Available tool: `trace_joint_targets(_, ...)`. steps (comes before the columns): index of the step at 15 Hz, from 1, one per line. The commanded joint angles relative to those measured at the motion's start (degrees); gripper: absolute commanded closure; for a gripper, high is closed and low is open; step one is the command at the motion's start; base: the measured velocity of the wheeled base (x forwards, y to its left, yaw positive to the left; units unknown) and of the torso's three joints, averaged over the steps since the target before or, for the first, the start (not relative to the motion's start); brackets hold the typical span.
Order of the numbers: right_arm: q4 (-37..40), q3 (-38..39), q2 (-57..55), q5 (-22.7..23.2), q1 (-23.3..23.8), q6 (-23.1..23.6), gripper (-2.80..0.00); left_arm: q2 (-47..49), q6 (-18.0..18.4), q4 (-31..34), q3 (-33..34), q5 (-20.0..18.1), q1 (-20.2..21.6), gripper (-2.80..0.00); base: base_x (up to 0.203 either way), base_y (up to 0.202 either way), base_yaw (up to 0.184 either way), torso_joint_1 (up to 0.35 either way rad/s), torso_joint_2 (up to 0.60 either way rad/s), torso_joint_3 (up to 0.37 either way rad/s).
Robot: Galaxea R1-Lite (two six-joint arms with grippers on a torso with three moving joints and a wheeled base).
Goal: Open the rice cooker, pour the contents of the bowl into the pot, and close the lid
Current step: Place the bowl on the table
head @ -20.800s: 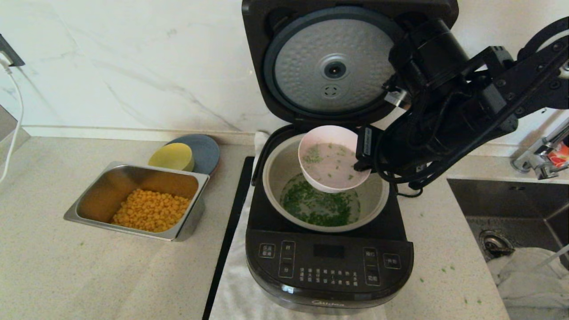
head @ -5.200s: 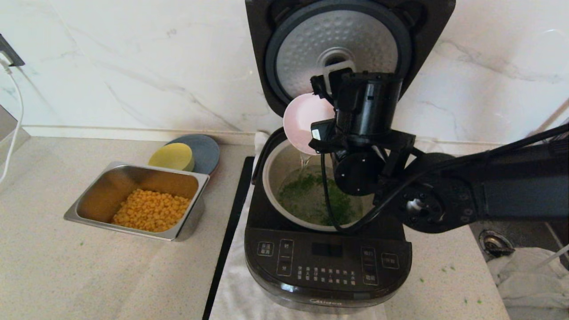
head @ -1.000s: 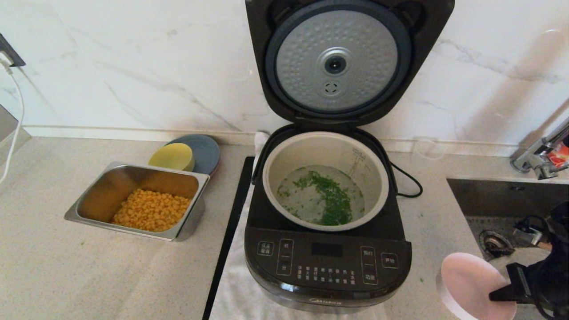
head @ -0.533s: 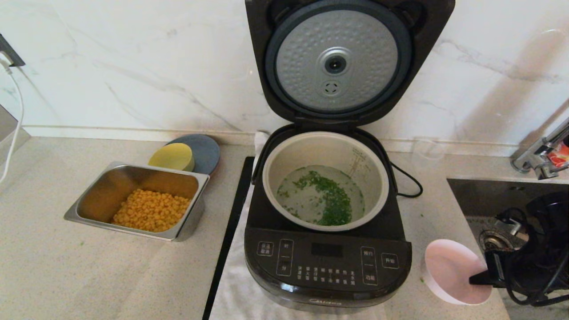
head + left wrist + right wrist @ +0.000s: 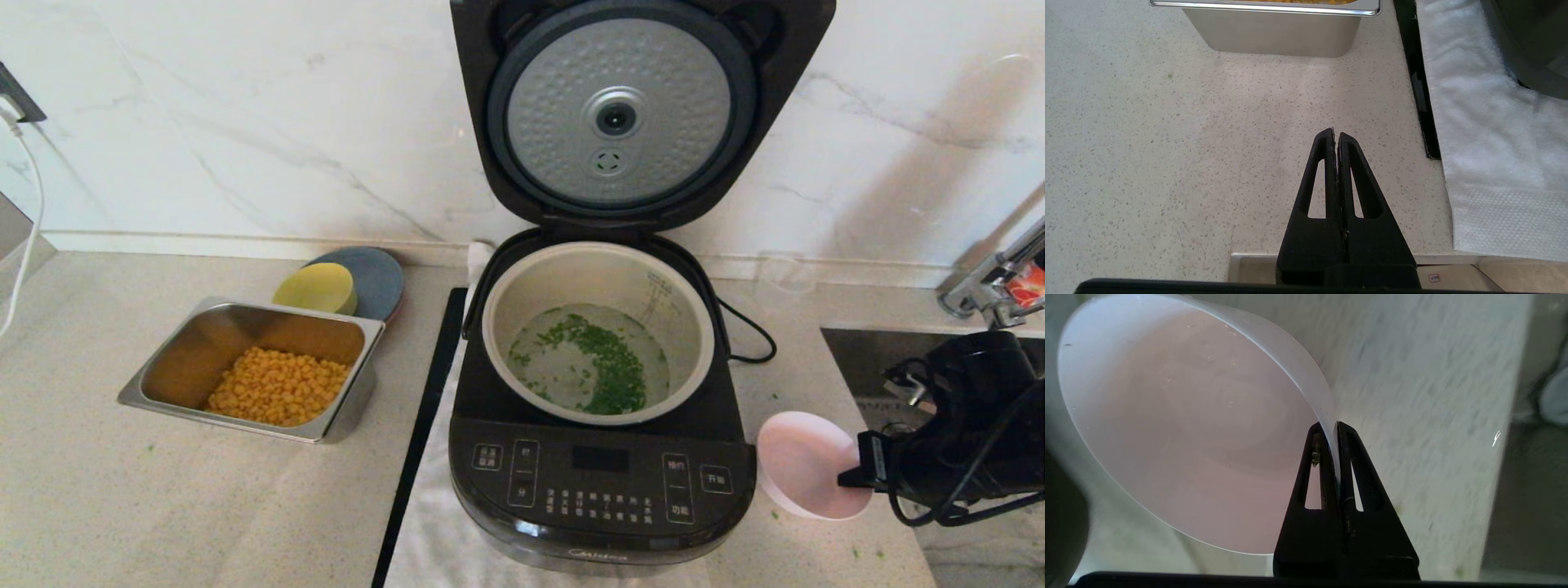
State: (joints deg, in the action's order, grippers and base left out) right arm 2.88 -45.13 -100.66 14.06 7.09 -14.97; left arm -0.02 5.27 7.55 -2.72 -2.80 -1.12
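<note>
Your right gripper (image 5: 853,476) is clamped on the rim of the small round bowl (image 5: 804,461), white outside and pale pink inside, and holds it above the speckled pale stone countertop (image 5: 122,506) just to the right of the large glossy black rice cooker (image 5: 600,482). The bowl is tipped so its inside faces the head camera — in the right wrist view its rim sits pinched between the two black fingers (image 5: 1327,465), and only a few tiny specks cling to the pink inside. The black hinged lid (image 5: 620,114) stands upright and open, its dimpled silver underside showing. Below it, the round pale grey-beige inner pot (image 5: 522,286) holds the chopped green herb bits in clear liquid (image 5: 600,367). Your left gripper (image 5: 1338,136) hangs over bare counter with its fingers pressed together on nothing — near the rectangular steel tray of yellow corn kernels (image 5: 277,384).
</note>
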Motion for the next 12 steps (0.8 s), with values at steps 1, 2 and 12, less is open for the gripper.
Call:
trace_joint_targets(1, -0.60, -0.26, -2.05, -0.26, -0.06, 0.11, 0.00, -0.06, 0.01, 0.01, -0.01, -0.01, -0.02, 0.00, 0.000, 0.000, 0.000, 0.000, 0.00, 0.000)
trace_joint_targets(2, -0.68, -0.39, -2.44, -0.65, -0.06, 0.11, 0.00, -0.06, 0.01, 0.01, -0.01, -0.01, 0.02, 0.00, 0.000, 0.000, 0.000, 0.000, 0.00, 0.000)
trace_joint_targets(12, 0.87, -3.16, 9.78, -1.08, 2.76, -4.30, -2.80, -0.06, 0.09, 0.01, -0.01, -0.01, -0.02, 0.00, 0.000, 0.000, 0.000, 0.000, 0.00, 0.000)
